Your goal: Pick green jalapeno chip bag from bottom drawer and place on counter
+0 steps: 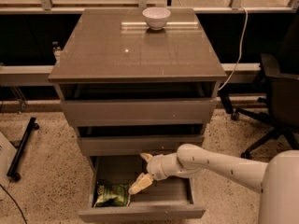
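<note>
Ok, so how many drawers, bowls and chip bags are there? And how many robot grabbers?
Drawers: 3, the top drawer, the middle drawer and the open bottom drawer
Bowls: 1, the white bowl on the counter
Chip bags: 1, the green chip bag in the bottom drawer
End effectors: 1, the end effector, open, over the bottom drawer beside the bag
Total: 6

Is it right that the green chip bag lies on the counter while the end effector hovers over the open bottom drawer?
Not quite: the camera view shows the green chip bag lying in the bottom drawer, beside the end effector there.
</note>
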